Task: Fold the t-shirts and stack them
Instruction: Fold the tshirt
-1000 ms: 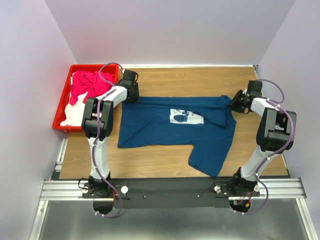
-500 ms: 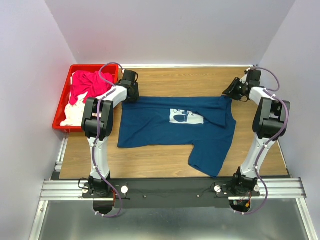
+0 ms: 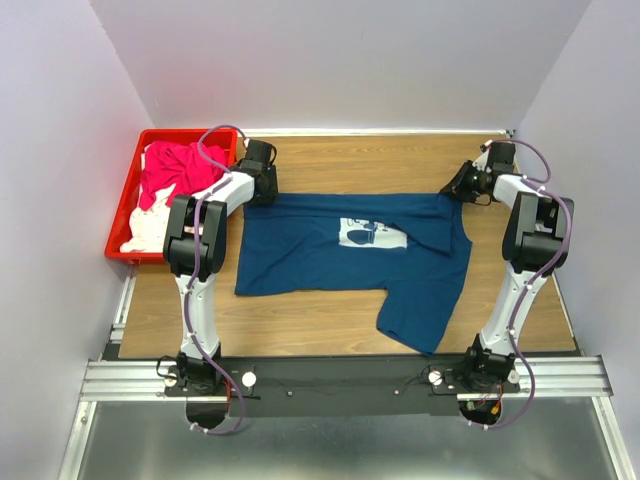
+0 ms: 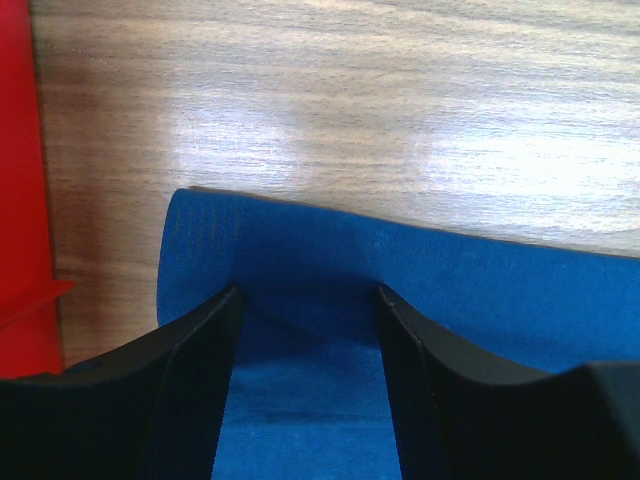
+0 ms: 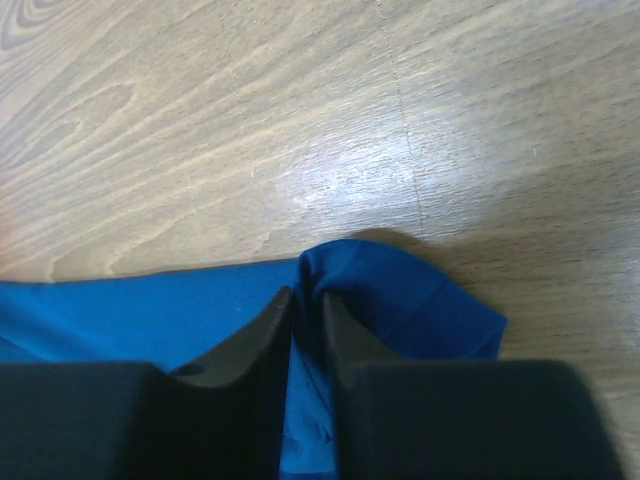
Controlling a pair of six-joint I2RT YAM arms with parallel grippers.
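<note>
Red crate, far-left bench corner, holds pink t-shirt and white t-shirt; left gripper spread, right gripper pinching navy t-shirt.

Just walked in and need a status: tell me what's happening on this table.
Two robot arms are working on a navy t-shirt spread out on the wooden table. The right hand is pinched shut on its far right corner. The left hand is open, straddling the far left corner. A pink shirt and a white shirt lie in the red crate.
</note>
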